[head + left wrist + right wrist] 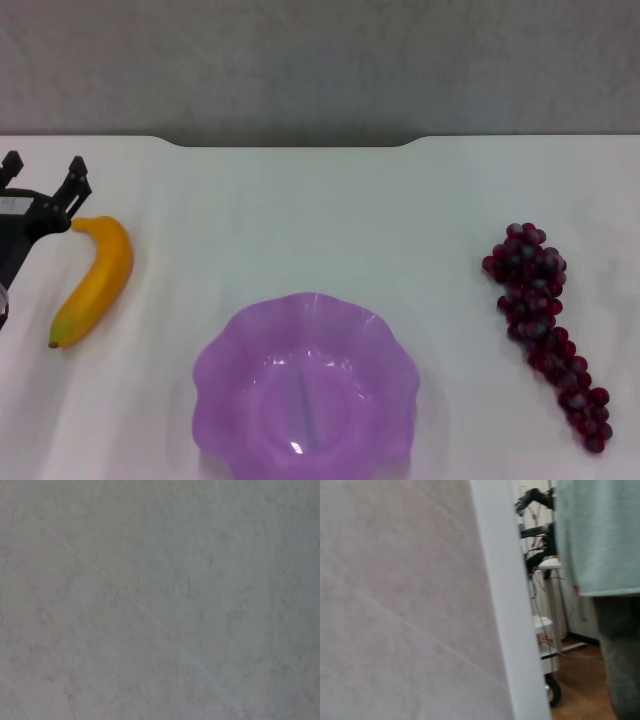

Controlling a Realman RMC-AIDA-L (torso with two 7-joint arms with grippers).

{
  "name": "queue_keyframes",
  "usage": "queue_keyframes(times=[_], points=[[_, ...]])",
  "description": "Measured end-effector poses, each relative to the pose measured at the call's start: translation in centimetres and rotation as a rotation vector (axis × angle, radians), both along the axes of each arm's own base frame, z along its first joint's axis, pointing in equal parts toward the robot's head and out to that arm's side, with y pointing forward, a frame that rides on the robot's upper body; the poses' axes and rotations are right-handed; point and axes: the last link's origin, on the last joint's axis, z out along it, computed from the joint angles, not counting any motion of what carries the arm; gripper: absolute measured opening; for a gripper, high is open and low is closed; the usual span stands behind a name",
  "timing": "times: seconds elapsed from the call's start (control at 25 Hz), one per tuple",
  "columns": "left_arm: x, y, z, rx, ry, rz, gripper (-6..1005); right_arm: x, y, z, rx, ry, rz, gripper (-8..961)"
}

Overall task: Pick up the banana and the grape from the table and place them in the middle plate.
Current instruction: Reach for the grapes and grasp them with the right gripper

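Our left gripper (45, 178) sits at the left edge of the head view, fingers spread apart with nothing between them, high over the table (300, 200). The banana (95, 279) lies well below it: one end shows right by the nearer finger in the view, and the body curves away toward the near edge. The middle plate (305, 392) sits further off to the gripper's right and nearer us, with bare tabletop between it and the banana. The grape (545, 330) lies well apart on the far right side, beyond the plate. The table's notched far edge runs ahead of the gripper. We see no right gripper; its wrist view shows a grey panel's side edge and the room beyond.
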Motion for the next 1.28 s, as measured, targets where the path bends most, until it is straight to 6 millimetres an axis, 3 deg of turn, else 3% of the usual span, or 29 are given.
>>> queue_keyframes(times=[0.52,0.96,1.28], points=[[0.1,-0.3,-0.8,-0.044,0.092,-0.025,831,-1.4,0.3,-1.7,-0.09,-0.053,0.083,903],[0.4,-0.7,-1.7,-0.142,0.139,-0.089,831,-5.6,0.4,-7.1,-0.292,-0.059,0.284,902],[0.5,-0.7,-1.7,-0.142,0.141,-0.091,831,-7.1,-0.5,-9.8,-0.395,-0.043,0.345,901]])
